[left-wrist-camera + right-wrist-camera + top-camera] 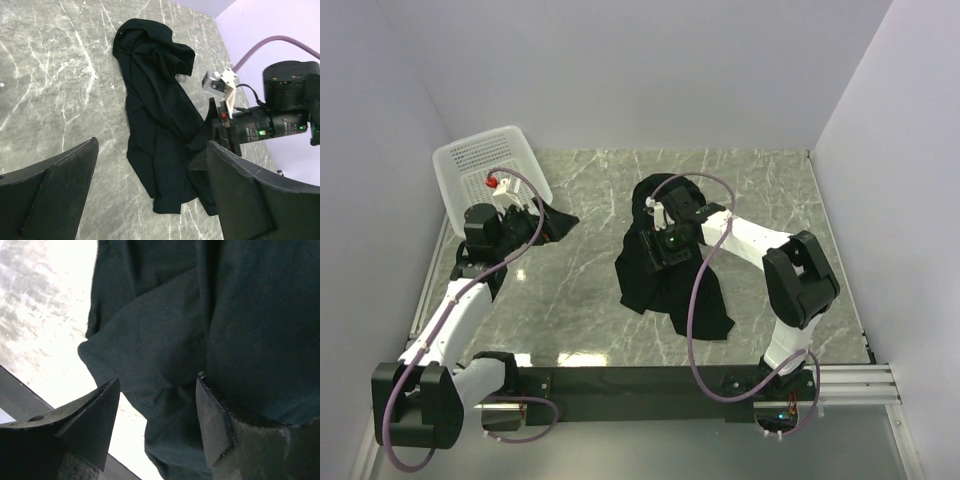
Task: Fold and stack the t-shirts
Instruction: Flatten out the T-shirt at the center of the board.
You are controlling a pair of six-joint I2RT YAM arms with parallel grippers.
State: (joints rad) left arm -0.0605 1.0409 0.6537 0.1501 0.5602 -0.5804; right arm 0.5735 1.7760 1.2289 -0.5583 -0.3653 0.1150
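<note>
One black t-shirt (655,285) lies crumpled in a long heap at the middle of the marble table; its print does not show. My right gripper (667,243) is down on the upper half of the heap. In the right wrist view its jaws (159,382) stand open, with a fold of the t-shirt (160,325) lying between and beyond the fingertips. My left gripper (550,222) hovers at the left, beside the basket, pointing toward the heap. In the left wrist view it (152,145) is wide open and holds nothing, and the t-shirt (155,100) lies ahead of it.
A white mesh basket (480,165) stands at an angle at the back left corner. White walls close in the table on three sides. A black rail (650,380) runs along the near edge. The right arm's wrist (280,115) sits at the right of the left wrist view.
</note>
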